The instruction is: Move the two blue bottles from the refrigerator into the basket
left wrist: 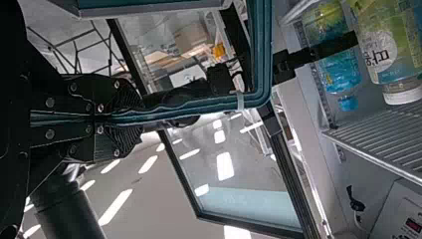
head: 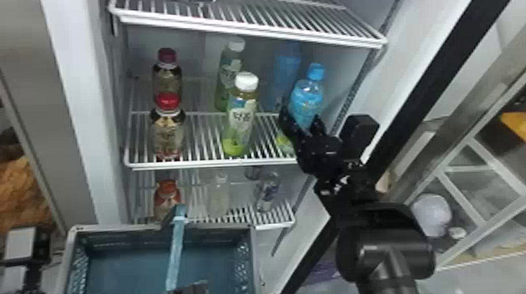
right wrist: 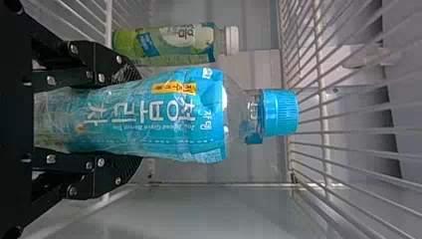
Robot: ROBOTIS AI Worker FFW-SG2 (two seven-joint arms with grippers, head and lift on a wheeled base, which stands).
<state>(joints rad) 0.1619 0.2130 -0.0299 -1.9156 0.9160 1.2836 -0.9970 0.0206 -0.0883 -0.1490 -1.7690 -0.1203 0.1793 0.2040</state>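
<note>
Grips round blue plastic bottle (right wrist: pixel 159 119) low in right gripper (head: pixel 300 115), boxy teal-and-grey plastic basket (head: pixel 223 228) by its handle (left wrist: pixel 199 105) in left gripper (left wrist: pixel 139 119), presumably to steady loading.

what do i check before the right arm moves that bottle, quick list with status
1. Right jaws shut on front blue bottle: ok
2. Its base lifted off the shelf: cannot tell, the jaws hide it
3. No bottle in the visible part of the basket: ok
4. Left jaws shut on handle: ok
5. Handle out of the basket's opening: not ok, crosses it in head view
</note>
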